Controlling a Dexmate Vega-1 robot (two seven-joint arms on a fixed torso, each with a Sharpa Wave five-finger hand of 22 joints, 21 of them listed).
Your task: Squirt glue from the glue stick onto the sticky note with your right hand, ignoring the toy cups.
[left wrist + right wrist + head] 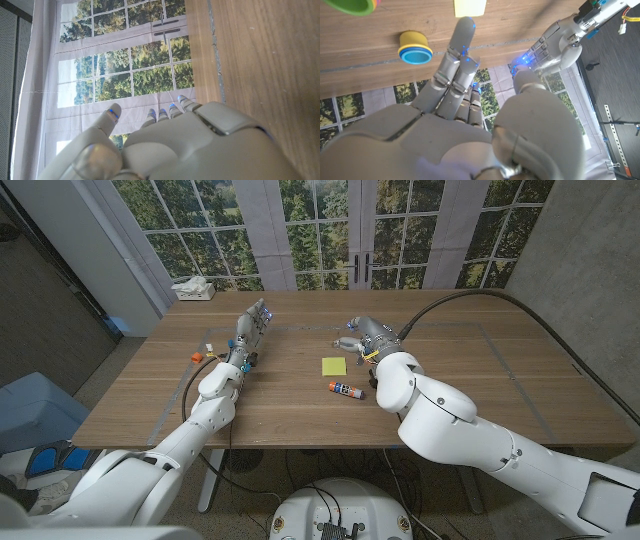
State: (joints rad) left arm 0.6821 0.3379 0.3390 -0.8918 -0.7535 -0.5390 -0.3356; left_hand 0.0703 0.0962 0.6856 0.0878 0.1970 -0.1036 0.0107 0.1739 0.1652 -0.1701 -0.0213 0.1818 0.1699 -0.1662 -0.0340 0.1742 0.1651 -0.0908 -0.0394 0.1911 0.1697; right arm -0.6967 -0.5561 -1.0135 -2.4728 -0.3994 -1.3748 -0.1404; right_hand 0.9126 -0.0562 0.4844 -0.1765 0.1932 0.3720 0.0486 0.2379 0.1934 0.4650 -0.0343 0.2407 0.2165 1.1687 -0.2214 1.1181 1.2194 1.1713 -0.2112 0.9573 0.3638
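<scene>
A yellow sticky note [334, 366] lies near the table's middle, and its edge also shows as sticky note [469, 7] past my right fingers. The glue stick [346, 388], white with an orange end and a blue cap, lies on its side just in front of the note. My right hand [366, 340] hovers behind and to the right of the note with its fingers [456, 55] partly curled, holding nothing. My left hand [248, 332] stands further left with its fingers [165, 114] apart and extended, also holding nothing.
A yellow and blue toy cup [414, 48] and a green one [352, 6] sit on the table beyond my right hand. Small orange and white items [200, 353] lie left of my left hand. A white box [193, 289] rests at the far left corner.
</scene>
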